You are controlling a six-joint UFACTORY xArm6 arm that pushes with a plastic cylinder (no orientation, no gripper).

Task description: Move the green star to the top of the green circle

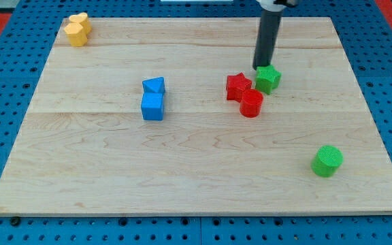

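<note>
The green star lies right of the board's centre, touching or nearly touching a red star. The green circle stands far off at the view's lower right. My tip is at the star's upper left edge, touching it or just short of it. The dark rod comes down from the view's top.
A red cylinder sits just below the red star and the green star. Two blue blocks stand left of centre. Two yellow blocks sit at the board's upper left corner. The wooden board ends on a blue pegboard.
</note>
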